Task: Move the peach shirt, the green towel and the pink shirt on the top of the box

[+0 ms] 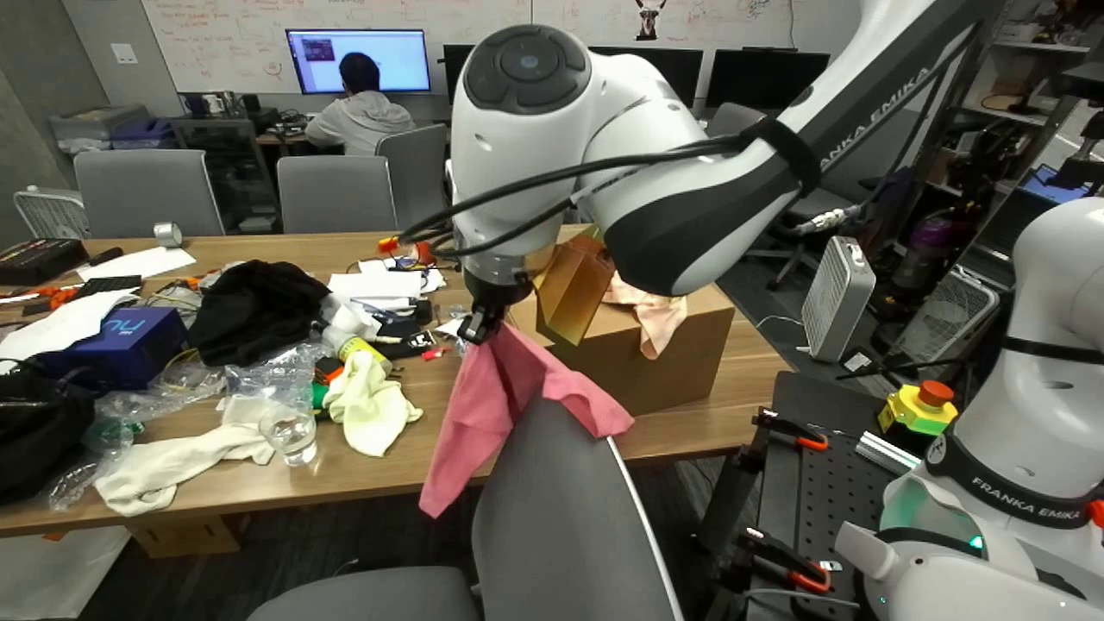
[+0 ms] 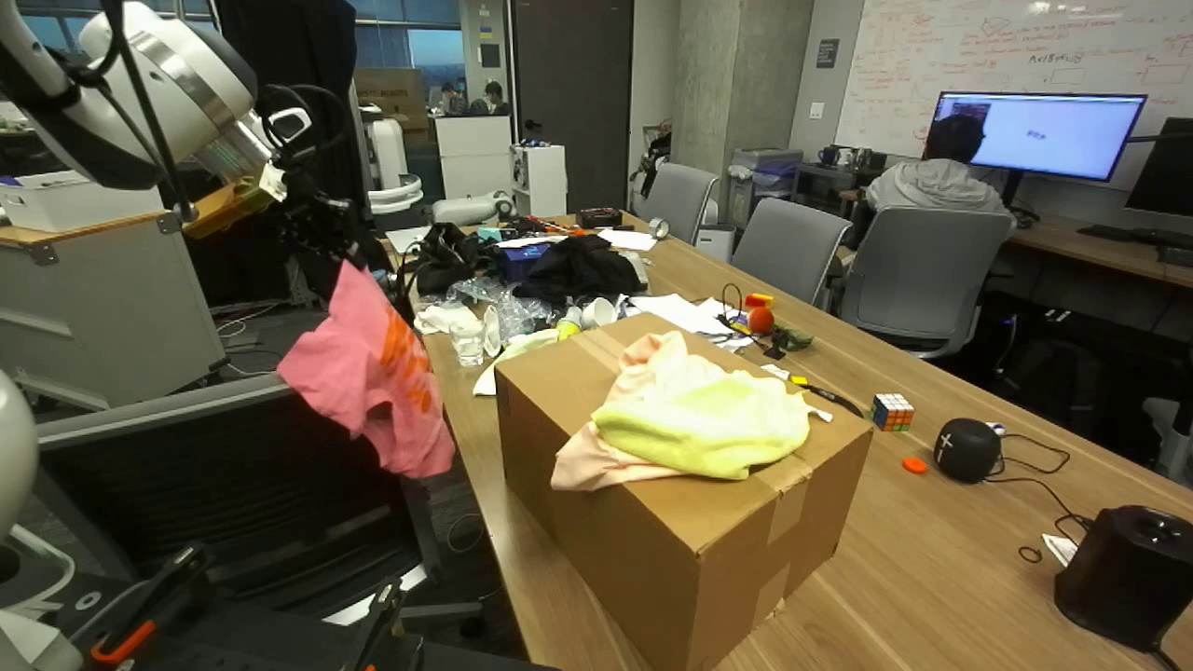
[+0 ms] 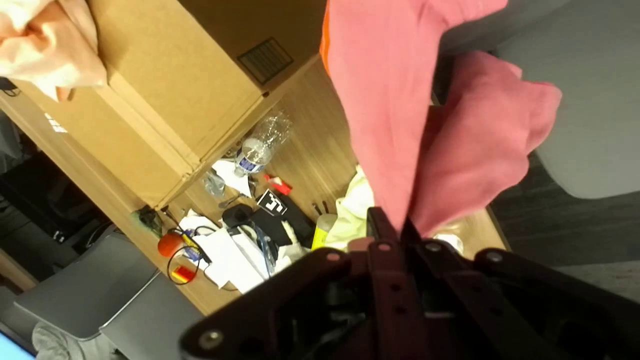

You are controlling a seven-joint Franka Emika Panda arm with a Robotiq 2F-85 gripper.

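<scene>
I am in what looks like part office, part robotics lab. In both exterior views, a person (image 1: 366,122) in grey sits with back turned, facing a bright monitor (image 1: 401,62); behind it is a whiteboard (image 1: 241,43) with red handwriting. Grey office chairs (image 1: 148,191) stand along a long wooden table (image 2: 960,550) scattered with papers (image 1: 373,285). The lab side shows in my white arm (image 1: 707,194), lettered Franka Emika, and a yellow box (image 1: 923,420) with a red button (image 1: 936,394).
</scene>
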